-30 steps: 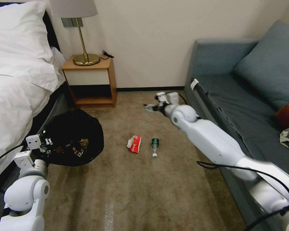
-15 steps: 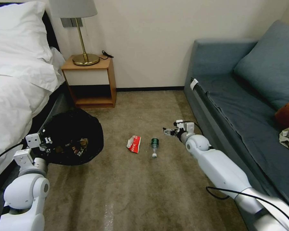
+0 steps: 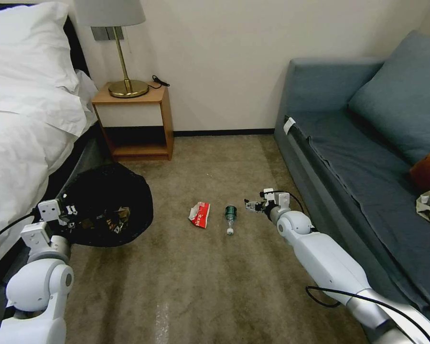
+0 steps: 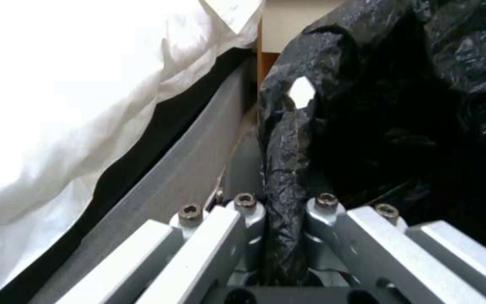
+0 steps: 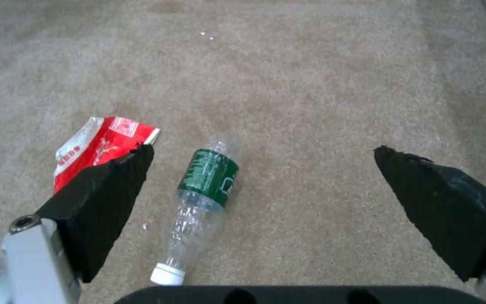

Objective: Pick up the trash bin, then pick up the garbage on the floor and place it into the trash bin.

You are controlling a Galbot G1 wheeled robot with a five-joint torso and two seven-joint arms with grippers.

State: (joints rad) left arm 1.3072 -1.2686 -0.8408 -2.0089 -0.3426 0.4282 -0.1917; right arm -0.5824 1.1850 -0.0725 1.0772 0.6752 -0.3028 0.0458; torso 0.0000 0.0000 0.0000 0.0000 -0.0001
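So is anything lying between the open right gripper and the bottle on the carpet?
Nothing visible does. The right gripper is open just beside the bottle, with bare carpet between them. The red-and-white wrapper lies on the bottle's far side.

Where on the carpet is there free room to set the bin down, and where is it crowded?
Bare carpet lies between the bottle and the sofa, though the open right gripper hangs there. More lies between the nightstand and the sofa. It is crowded where the wrapper lies beside the bottle, and by the bed, where the left gripper holds the bin.
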